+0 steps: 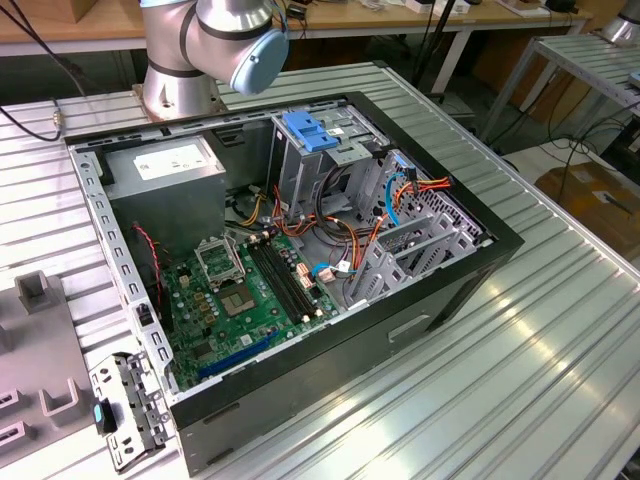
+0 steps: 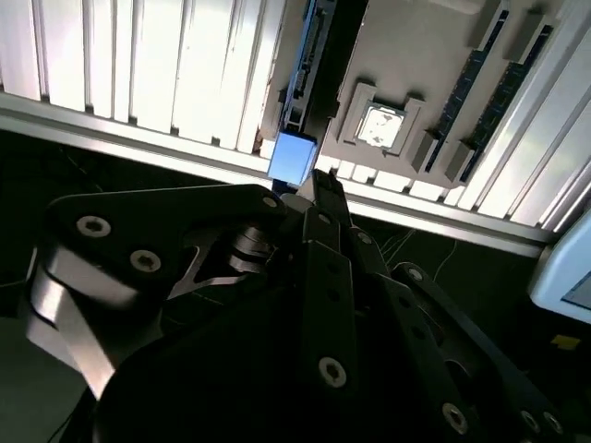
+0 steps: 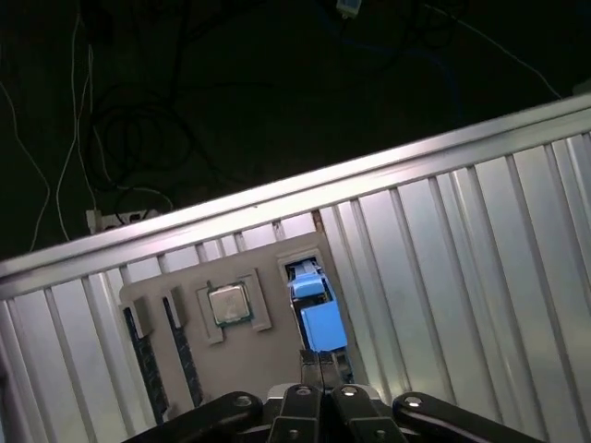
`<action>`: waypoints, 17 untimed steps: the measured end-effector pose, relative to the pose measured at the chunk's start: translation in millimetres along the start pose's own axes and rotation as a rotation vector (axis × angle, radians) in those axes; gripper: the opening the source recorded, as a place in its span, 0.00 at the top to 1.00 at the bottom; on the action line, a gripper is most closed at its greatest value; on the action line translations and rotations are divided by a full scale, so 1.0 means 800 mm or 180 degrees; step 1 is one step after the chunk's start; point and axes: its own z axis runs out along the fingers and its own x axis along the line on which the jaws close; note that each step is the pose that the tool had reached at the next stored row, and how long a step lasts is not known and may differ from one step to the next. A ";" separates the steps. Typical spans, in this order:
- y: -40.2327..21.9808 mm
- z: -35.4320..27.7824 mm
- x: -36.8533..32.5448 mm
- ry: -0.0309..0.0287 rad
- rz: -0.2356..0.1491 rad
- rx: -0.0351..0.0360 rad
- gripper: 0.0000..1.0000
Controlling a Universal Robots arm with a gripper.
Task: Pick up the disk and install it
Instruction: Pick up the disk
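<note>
In both wrist views my gripper (image 3: pixel 319 362) (image 2: pixel 320 182) hangs high above a grey parts tray (image 3: pixel 268 369) near the table's edge. Its black fingers (image 3: pixel 309 367) stand close together. A light blue end piece sits below the fingertips, and from it a narrow dark body with a blue rail runs downward: the disk (image 3: pixel 322 325) (image 2: pixel 294 157), seen end on. The gripper is shut on nothing; the disk is in the tray below. In the exterior view the open computer case (image 1: pixel 470 275) lies on the table, with a metal drive cage (image 1: pixel 305 130) with a blue handle inside it.
The tray also holds a processor chip (image 3: pixel 229 305) (image 2: pixel 379 125) and memory sticks (image 3: pixel 138 323). Beyond the ribbed table's edge (image 3: pixel 277 214) are dark floor and cables. The case holds a green motherboard (image 1: pixel 240 300), a power supply (image 1: pixel 165 165) and orange cables (image 1: pixel 360 235). A loose metal bracket (image 1: pixel 125 410) lies by the case.
</note>
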 end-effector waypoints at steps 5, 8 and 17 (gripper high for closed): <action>0.0002 0.0003 -0.0004 -0.0004 -0.0205 0.0010 0.89; 0.0014 0.0048 -0.0051 -0.0005 -0.0213 0.0020 0.89; 0.0071 0.0253 -0.0073 -0.0005 -0.0214 0.0020 0.89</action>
